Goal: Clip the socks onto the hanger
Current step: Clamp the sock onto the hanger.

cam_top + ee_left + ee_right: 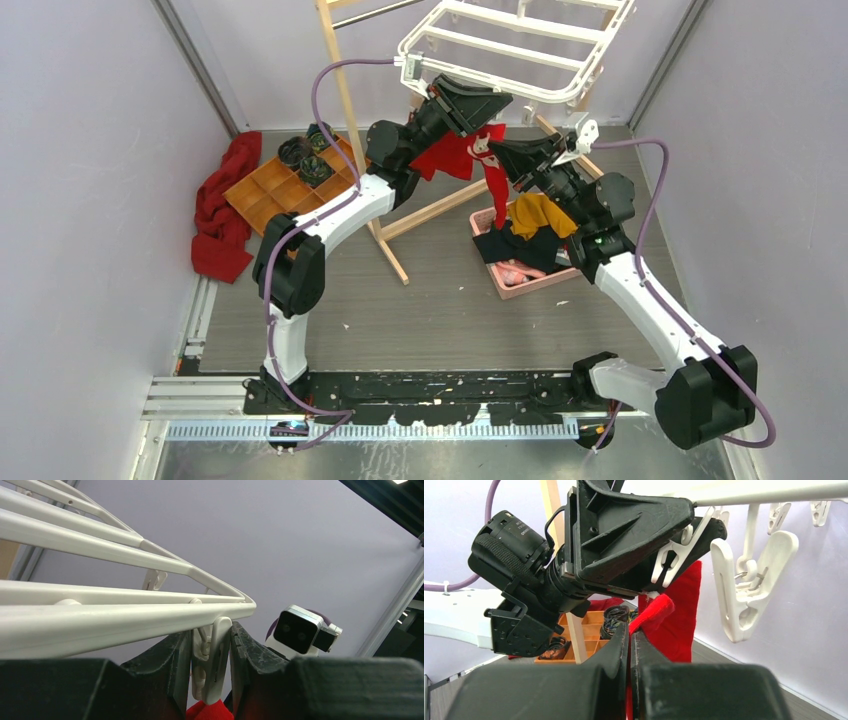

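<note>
Left gripper (210, 632) pinches a clip (216, 666) on the hanger (125, 616); wrist lettering (521, 528) illegible

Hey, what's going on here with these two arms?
The left gripper is pinching one clip that hangs from the white hanger. The right gripper, shut on a red sock, holds the sock's edge up at that clip's mouth. It is unclear whether the clip has caught the sock.

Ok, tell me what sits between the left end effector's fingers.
A white clip hanging from the hanger, with the red sock at its lower tip; the left wrist view shows it.
</note>
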Controlling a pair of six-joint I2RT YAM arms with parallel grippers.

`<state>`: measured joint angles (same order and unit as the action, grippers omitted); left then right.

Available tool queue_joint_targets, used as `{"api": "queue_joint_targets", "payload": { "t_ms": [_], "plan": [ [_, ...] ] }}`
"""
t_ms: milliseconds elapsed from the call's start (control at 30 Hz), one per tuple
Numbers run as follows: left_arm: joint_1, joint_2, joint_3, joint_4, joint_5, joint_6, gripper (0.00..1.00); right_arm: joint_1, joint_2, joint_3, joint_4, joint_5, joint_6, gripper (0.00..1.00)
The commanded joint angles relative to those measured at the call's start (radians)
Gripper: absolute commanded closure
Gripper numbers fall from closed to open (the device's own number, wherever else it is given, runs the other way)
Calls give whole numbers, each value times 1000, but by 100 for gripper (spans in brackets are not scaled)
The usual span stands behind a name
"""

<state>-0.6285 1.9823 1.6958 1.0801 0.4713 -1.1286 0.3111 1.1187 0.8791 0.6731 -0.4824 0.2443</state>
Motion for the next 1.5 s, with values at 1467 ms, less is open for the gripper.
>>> {"api": "queue_joint_targets", "payload": {
  "t_ms": [1467],
  "plan": [
    [36, 20, -6, 84, -22, -77, 100, -34, 19, 149, -81, -163, -275, 99]
  ]
}}
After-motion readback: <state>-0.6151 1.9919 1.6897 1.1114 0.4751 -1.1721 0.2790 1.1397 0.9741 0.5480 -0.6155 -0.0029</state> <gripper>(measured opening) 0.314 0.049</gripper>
